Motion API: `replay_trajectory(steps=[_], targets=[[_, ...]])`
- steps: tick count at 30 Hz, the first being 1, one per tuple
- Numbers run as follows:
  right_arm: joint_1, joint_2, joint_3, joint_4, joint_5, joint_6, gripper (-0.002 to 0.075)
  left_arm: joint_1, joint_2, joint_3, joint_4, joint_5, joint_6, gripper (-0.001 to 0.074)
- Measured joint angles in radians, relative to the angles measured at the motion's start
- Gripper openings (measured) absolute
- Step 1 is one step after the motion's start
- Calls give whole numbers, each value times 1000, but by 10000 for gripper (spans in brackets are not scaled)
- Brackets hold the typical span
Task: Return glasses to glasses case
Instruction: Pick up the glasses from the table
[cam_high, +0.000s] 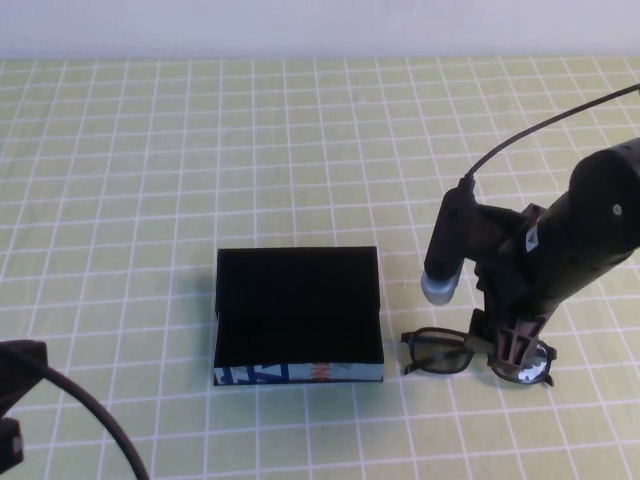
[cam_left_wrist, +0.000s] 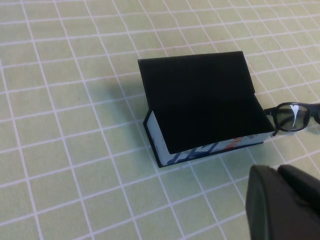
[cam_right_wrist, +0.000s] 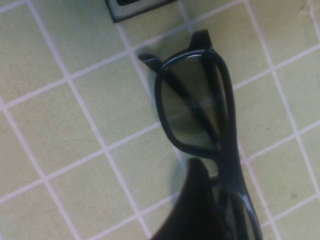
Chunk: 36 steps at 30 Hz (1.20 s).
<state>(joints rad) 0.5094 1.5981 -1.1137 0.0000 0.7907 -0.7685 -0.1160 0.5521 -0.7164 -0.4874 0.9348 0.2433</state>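
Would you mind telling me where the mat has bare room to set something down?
The checked mat lies bare left of the glasses case and along the far side. It is crowded right of the case: the glasses lie there under the right gripper. The left gripper sits at the near left corner.

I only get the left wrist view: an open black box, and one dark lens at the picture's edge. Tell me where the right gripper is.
Observer: The right gripper is down over the black plastic-framed glasses, at the lens farther from the box, which your view cuts off.
Operator: Report whether the frame touches the box.
Observer: It doesn't. The high view shows a strip of green gridded table between the glasses and the black rectangular hinged glasses case.
Operator: Place my left gripper.
Observer: The left gripper sits back at the table's near left corner, apart from the case.
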Motion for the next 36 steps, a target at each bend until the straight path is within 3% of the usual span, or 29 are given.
replay_trajectory(steps=[13, 16, 23, 36], targets=[[1, 154, -4, -7, -12, 0, 445, 0, 0, 0, 0, 6, 0, -3], [1, 160, -4, -10, -15, 0, 375, 0, 0, 0, 0, 12, 0, -3], [1, 162, -5, -24, 1, 0, 64, 0, 0, 0, 0, 14, 0, -3], [2, 154, -25, -16, 51, 0, 15, 0, 0, 0, 0, 30, 4, -3]])
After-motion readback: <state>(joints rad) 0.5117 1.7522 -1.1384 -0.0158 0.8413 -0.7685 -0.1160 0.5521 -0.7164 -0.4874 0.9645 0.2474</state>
